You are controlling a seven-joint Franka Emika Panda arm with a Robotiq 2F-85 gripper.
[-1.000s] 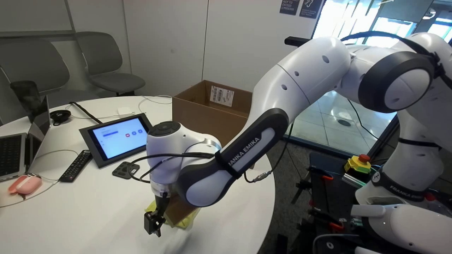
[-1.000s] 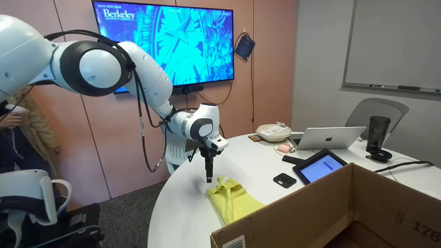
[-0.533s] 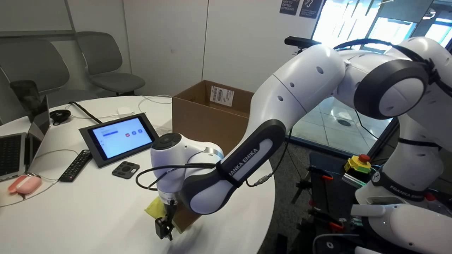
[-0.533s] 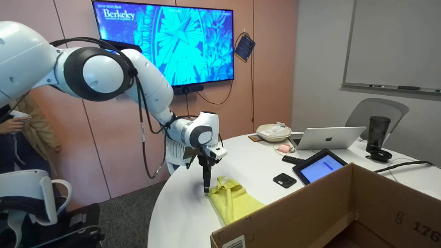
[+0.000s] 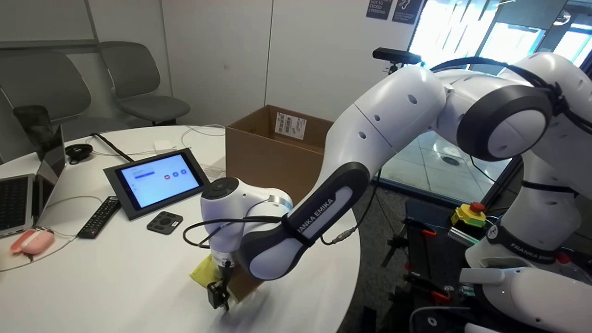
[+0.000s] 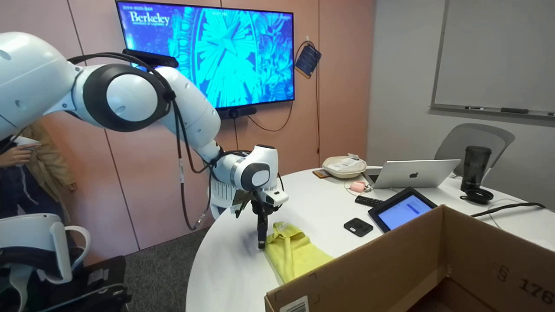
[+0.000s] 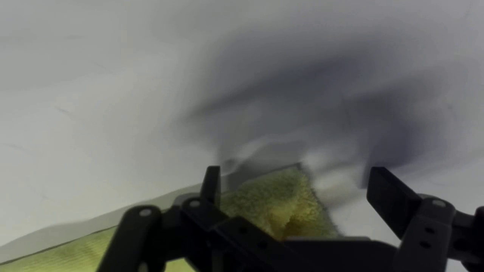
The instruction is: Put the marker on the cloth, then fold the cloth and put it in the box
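The yellow cloth (image 6: 299,258) lies on the table, with folded-over layers showing. It stretches between my gripper and the brown cardboard box (image 6: 368,277), which stands open at the top. In an exterior view the arm covers much of the cloth (image 5: 203,272), and the box (image 5: 273,155) is behind. My gripper (image 6: 262,245) points down, low over the table at the near corner of the cloth. The wrist view has that cloth corner (image 7: 280,192) between the wide-apart fingers of my gripper (image 7: 295,178), not gripped. The marker is hidden or out of view.
A black puck-like pad (image 6: 358,226), a tablet (image 6: 403,210), a remote (image 6: 368,200) and a laptop (image 6: 416,173) occupy the table beyond the cloth. A flat brown panel (image 5: 243,283) sits at the wrist. The table's rounded edge (image 6: 204,249) runs near the gripper.
My gripper has come down toward the table and shifted to the cloth's corner, its jaws staying apart. Cloth and box have not visibly moved.
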